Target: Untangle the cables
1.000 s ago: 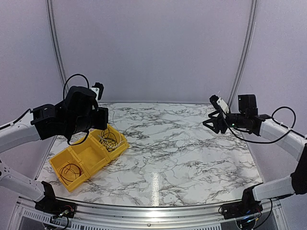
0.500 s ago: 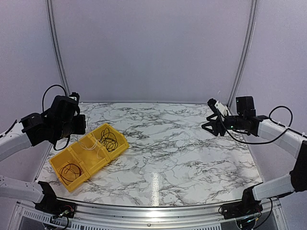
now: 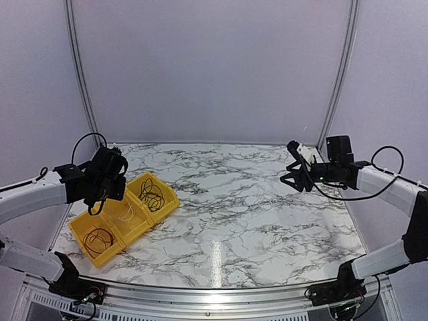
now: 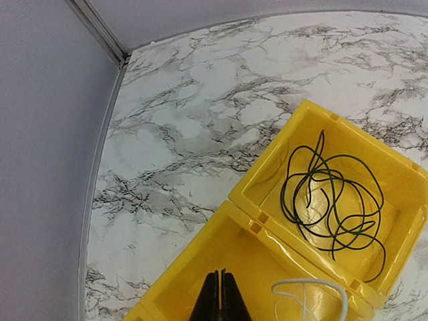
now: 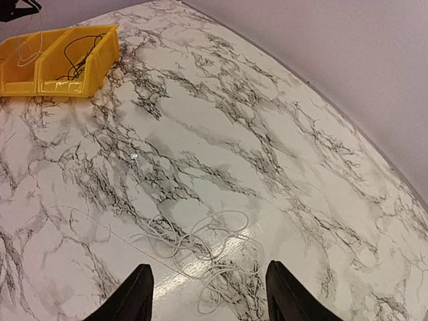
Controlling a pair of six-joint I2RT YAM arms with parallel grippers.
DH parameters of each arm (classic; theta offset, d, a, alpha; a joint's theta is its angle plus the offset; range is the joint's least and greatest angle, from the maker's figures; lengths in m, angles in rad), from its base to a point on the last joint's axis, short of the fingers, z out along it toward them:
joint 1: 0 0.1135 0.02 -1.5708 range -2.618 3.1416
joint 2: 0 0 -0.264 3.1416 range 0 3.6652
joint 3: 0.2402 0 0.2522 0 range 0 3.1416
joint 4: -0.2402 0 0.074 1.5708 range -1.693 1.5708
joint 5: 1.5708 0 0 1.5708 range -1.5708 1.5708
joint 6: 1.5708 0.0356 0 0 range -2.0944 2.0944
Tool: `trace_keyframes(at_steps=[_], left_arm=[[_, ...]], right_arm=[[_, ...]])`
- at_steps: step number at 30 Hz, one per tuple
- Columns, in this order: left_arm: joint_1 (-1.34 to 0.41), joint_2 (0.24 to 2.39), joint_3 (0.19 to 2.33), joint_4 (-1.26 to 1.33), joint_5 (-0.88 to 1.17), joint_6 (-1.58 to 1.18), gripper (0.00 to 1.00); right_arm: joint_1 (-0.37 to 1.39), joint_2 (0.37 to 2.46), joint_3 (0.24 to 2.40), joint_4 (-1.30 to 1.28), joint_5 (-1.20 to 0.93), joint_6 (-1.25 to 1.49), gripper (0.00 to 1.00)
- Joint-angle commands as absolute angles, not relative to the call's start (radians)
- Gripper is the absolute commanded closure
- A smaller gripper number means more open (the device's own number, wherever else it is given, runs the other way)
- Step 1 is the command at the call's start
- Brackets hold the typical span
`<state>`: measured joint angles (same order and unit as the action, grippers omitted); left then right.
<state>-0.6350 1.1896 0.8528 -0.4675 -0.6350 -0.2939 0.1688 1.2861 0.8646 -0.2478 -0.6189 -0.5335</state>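
Cables sit sorted in the yellow bin at eight o'clock; a pale tangle near three o'clock is left. Left jaws shut on a white cable; right jaws wide apart, empty.

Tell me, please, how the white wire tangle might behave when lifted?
The white wire tangle is very thin, in loose loops: probably limp and light. Its strands cross, so lifting one may drag the rest. Pushed on the glossy table, it might slide.
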Motion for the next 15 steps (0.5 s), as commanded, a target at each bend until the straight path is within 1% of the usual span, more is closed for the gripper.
trace_keyframes(at_steps=[1, 6, 11, 15], left_arm=[[-0.628, 1.253, 0.830, -0.343, -0.586, -0.252, 1.00], [-0.623, 1.324, 0.819, -0.292, -0.483, -0.278, 1.00], [-0.608, 1.367, 0.805, -0.341, -0.494, -0.377, 1.00], [-0.596, 1.360, 0.787, -0.355, -0.483, -0.445, 1.00]], right_arm=[[0.164, 1.295, 0.868, -0.252, -0.614, -0.555, 0.43], [0.164, 1.306, 0.867, -0.258, -0.615, -0.569, 0.43], [0.164, 1.316, 0.869, -0.263, -0.623, -0.575, 0.43], [0.165, 1.327, 0.870, -0.266, -0.625, -0.579, 0.44]])
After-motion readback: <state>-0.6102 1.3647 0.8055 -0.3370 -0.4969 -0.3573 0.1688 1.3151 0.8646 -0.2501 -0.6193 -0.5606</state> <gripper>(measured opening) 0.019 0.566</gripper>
